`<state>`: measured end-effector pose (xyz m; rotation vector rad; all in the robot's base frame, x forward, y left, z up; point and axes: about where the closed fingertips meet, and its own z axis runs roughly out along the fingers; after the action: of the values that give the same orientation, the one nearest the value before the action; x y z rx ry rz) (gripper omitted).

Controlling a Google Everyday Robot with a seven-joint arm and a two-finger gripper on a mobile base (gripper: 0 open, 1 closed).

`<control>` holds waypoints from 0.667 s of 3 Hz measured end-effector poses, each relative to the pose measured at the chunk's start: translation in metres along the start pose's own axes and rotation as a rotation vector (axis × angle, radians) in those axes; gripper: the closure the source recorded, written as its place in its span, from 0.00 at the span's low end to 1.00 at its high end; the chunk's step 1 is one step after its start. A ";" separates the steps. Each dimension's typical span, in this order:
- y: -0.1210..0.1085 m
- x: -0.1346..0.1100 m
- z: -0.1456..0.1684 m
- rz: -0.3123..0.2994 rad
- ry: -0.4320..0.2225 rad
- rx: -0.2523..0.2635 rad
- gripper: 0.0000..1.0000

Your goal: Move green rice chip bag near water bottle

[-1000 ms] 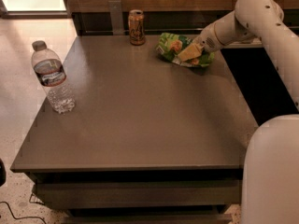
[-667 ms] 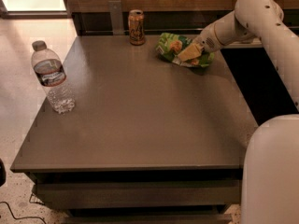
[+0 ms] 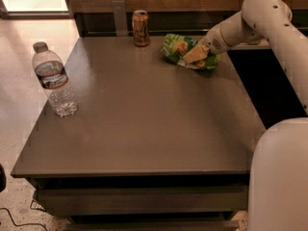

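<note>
Our gripper (image 3: 201, 52) sits on the green rice chip bag (image 3: 179, 48) at the surface's (image 3: 154, 124) far right. Whether the jaws grip it, we cannot tell. We should secure it first, then carry it left to the water bottle (image 3: 54, 81) without knocking it.

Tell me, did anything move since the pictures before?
Nothing moved that I can see. The gripper is at the green rice chip bag on the far right of the table, as before. The water bottle and the can stayed put.
</note>
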<state>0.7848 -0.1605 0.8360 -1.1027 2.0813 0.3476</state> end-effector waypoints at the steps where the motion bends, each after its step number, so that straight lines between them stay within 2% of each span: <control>1: 0.000 0.000 0.000 0.000 0.000 0.000 1.00; 2: 0.000 0.000 0.000 0.000 0.000 0.000 1.00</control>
<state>0.7847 -0.1604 0.8363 -1.1027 2.0812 0.3476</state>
